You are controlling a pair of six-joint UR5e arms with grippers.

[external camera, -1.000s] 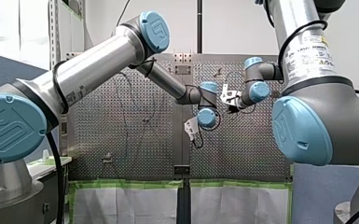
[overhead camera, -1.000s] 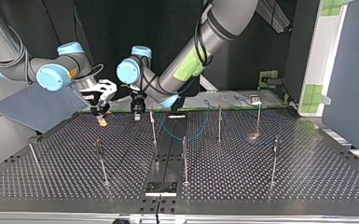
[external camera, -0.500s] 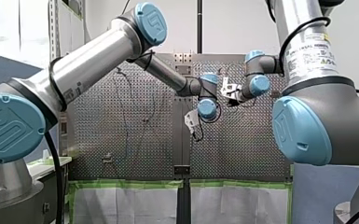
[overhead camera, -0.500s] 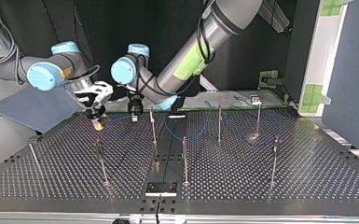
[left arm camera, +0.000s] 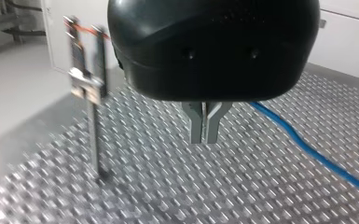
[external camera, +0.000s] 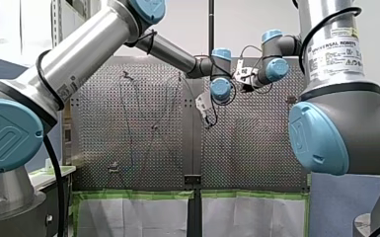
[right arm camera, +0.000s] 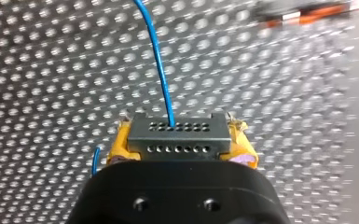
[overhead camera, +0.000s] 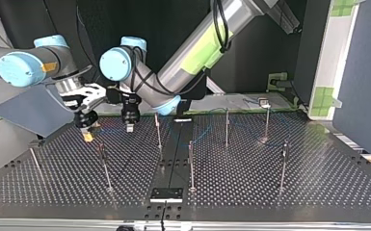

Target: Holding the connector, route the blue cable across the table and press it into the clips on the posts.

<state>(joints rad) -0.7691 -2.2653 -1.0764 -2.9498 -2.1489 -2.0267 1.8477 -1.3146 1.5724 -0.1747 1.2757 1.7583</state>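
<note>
My right gripper (right arm camera: 179, 156) has its yellow pads shut on a grey metal connector (right arm camera: 177, 137). The thin blue cable (right arm camera: 161, 60) leaves the connector and runs ahead over the perforated table. In the top view this gripper (overhead camera: 87, 136) hangs well above the table at the left. My left gripper (overhead camera: 129, 127) hangs close beside it, metal fingers (left arm camera: 198, 123) shut together. In the left wrist view the blue cable (left arm camera: 307, 149) runs over the table past those fingers, and no grip on it shows. A faint stretch of cable (overhead camera: 202, 132) trails toward the middle posts.
Several thin posts stand on the table (overhead camera: 250, 192): one by my left gripper (overhead camera: 158, 130), others at the middle (overhead camera: 191, 163), the right (overhead camera: 284, 163) and front left (overhead camera: 104, 166). A post with a clip (left arm camera: 91, 88) stands beside my left gripper. A black block (overhead camera: 166, 194) sits at the near edge.
Both grippers have moved mainly upward, staying side by side. The blue cable has been drawn along after them.
</note>
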